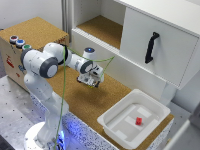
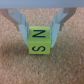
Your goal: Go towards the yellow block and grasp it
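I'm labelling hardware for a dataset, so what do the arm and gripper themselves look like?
The arm is glossy white with rounded, bulbous links and dark grey bands at the joints. A thin green cable runs from the wrist down to the base. The gripper is white and blocky in the exterior view; the wrist view shows pale, translucent-looking fingers. I can't read any markings.

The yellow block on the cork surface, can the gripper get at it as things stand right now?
Probably yes. In the wrist view the yellow block sits between the fingers of the gripper, which stand on either side of it, with nothing else on the cork surface near it.
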